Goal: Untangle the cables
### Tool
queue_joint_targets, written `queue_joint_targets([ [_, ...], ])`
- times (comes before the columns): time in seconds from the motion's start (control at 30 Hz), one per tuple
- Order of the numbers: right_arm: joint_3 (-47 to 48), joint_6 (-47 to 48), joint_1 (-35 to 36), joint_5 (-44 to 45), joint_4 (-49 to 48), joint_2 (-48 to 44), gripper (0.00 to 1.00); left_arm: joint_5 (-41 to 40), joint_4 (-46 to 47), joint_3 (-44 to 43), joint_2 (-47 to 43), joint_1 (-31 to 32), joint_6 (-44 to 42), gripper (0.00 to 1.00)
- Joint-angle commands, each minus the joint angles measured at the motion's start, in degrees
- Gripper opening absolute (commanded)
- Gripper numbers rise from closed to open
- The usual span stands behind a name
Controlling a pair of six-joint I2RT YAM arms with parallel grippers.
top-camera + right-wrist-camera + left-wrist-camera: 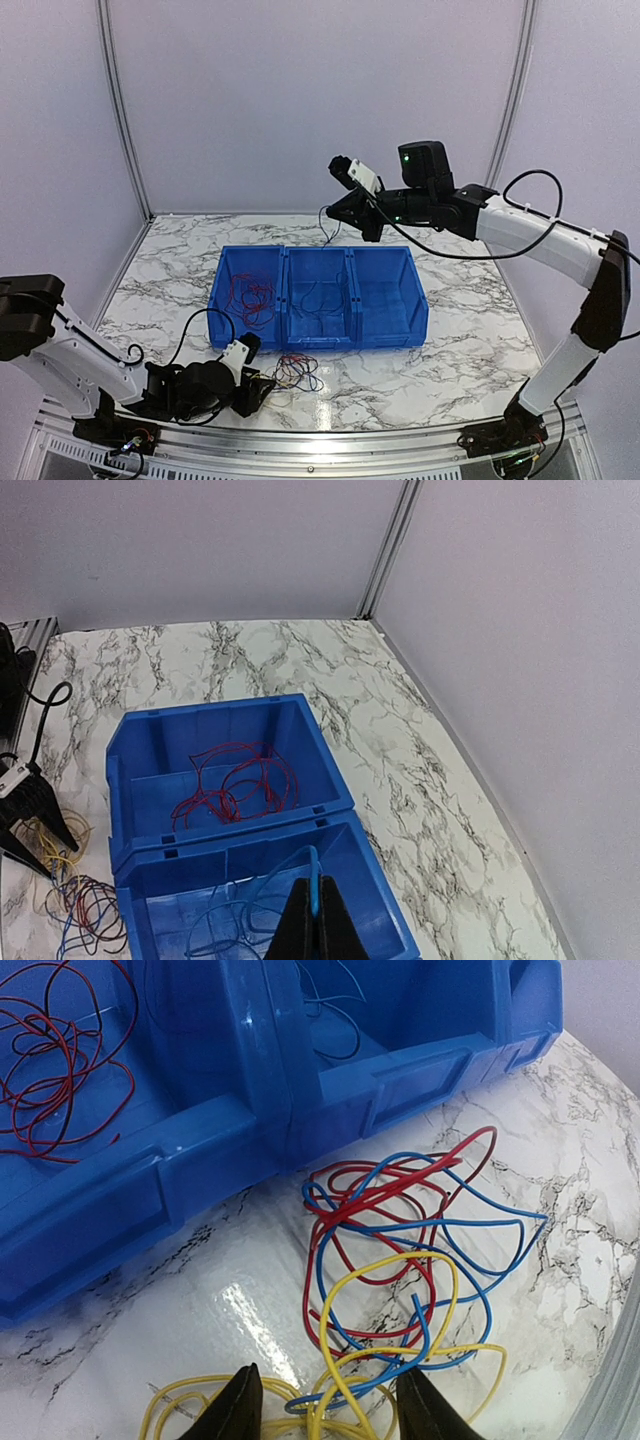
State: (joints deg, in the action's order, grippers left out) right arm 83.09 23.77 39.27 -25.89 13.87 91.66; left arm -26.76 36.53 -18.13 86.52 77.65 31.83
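Observation:
A tangle of red, blue and yellow cables (400, 1250) lies on the marble in front of the blue bins (318, 330). My left gripper (330, 1410) stands open low over its near edge, with yellow loops between the fingers and nothing gripped. In the top view that left gripper (264, 385) sits just left of the tangle (298, 370). My right gripper (314, 915) is shut on a blue cable (314, 875) and is raised high above the bins. The cable trails down into the middle bin's blue loops (225, 920). Loose red cables (235, 785) lie in the left bin.
Three blue bins stand side by side mid-table; the right one (385, 295) holds nothing visible. The bins' front wall (120, 1200) stands close ahead of the left gripper. Grey walls and metal posts (120, 110) enclose the table. A rail (300, 445) runs along the near edge.

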Motion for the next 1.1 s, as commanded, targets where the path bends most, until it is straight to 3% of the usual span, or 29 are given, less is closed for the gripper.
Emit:
queue_joint_targets([
  [0.0,-1.6,0.4,0.7,-1.0,-3.2,1.8,0.0,-1.3,-1.1,0.8,-1.2,0.4,0.6,0.48],
  [0.37,2.4,2.8,3.5,6.6,5.9,14.4,0.0,-1.9,-1.4,1.2,-3.5,0.5,1.5,0.48],
  [0.4,3.1,2.9,3.5,7.2,7.0,15.0,0.02,-1.9,-1.4,1.2,-3.9,0.6,1.6,0.48],
  [0.6,4.9,2.3,3.5,10.4,9.6,12.7,0.42,-1.8,-1.5,2.0,-8.9,0.6,0.9,0.5],
  [0.77,2.4,2.3,3.6,11.2,8.4,6.2,0.53,-2.1,-2.4,2.9,-16.3,0.7,-2.2,0.57],
  [0.9,-2.0,3.3,3.6,8.5,6.9,1.4,0.53,-3.4,-5.5,3.0,-22.2,0.7,-4.7,0.6],
  [1.07,-12.8,7.3,5.5,-3.4,3.7,-3.6,0.42,-6.5,-10.3,2.9,-27.2,0.5,-3.6,0.63],
])
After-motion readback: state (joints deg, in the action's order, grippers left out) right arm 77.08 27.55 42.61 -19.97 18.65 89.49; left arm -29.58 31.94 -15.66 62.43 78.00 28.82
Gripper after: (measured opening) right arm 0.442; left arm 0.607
